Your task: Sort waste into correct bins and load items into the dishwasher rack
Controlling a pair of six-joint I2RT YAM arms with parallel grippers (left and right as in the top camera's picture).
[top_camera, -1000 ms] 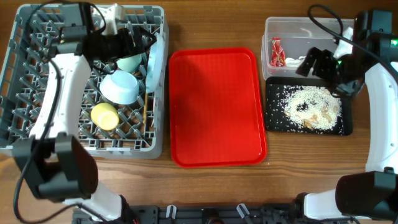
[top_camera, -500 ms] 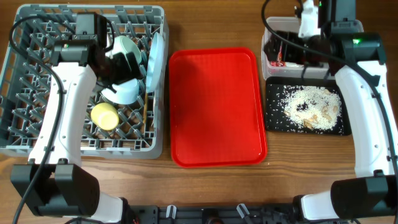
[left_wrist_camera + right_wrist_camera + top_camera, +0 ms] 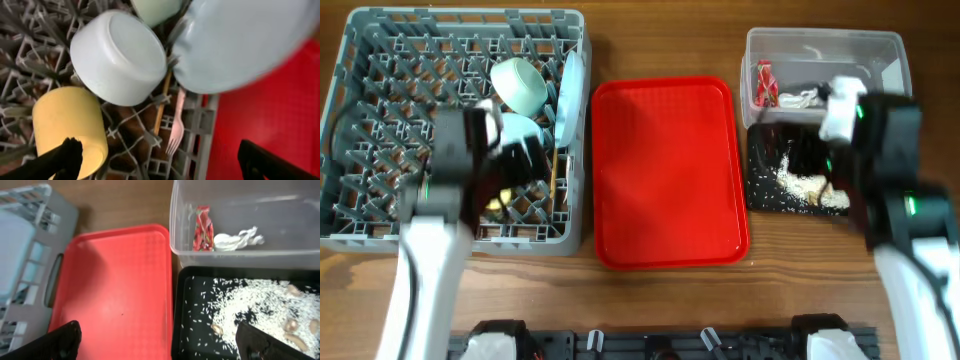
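The grey dishwasher rack (image 3: 380,130) holds two pale bowls (image 3: 523,86) (image 3: 118,57), a large pale dish on edge (image 3: 240,40), a yellow cup (image 3: 70,122), a white fork (image 3: 175,127) and a chopstick (image 3: 161,107). My left gripper (image 3: 160,165) hangs open and empty above the cup and fork. The clear tub (image 3: 300,260) holds the red-and-white wrapper (image 3: 203,230) and white paper (image 3: 235,240). The black tray (image 3: 200,340) holds rice scraps (image 3: 260,297). My right gripper (image 3: 160,345) is open and empty over the black tray.
The red tray (image 3: 665,170) lies between the rack and the two bins. The left arm (image 3: 450,190) reaches over the rack's front half. The right arm (image 3: 885,170) covers the right part of the black tray (image 3: 770,195). Bare wood runs along the front edge.
Both arms have drawn back toward the table's front. The left one left the back of the rack. The right one moved from over the tub to over the black tray.
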